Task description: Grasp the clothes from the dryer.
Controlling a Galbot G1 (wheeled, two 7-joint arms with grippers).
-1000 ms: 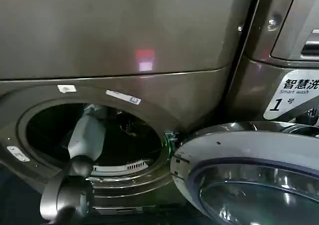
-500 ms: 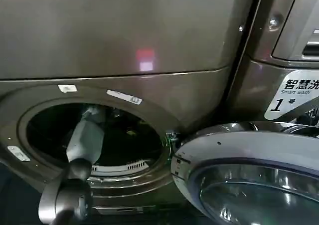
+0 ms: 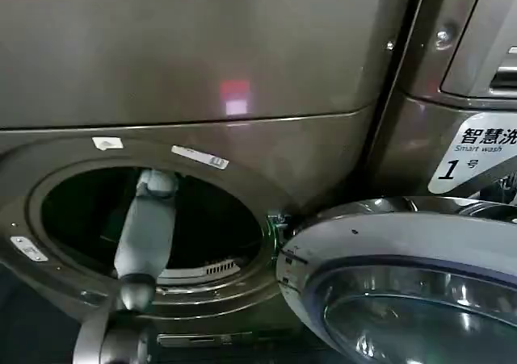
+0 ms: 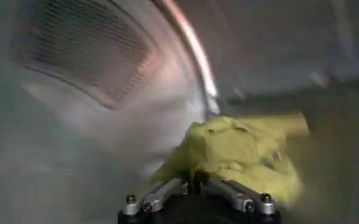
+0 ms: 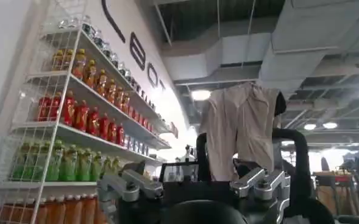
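Yellow-green clothes (image 4: 243, 152) lie in the dryer (image 3: 242, 138) drum, bunched right against my left gripper (image 4: 194, 182); its fingers (image 4: 161, 193) look pressed together on the near edge. My right gripper (image 5: 197, 189) hangs spread and idle, well outside, so the left arm is nearer

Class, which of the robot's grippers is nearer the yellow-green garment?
Left. The left gripper is inside the dryer, at the garment; the right gripper faces shelves of bottles.

My head camera looks down at the dryer (image 3: 194, 98); my left wrist camera sits close inside its drum; my right faces away.
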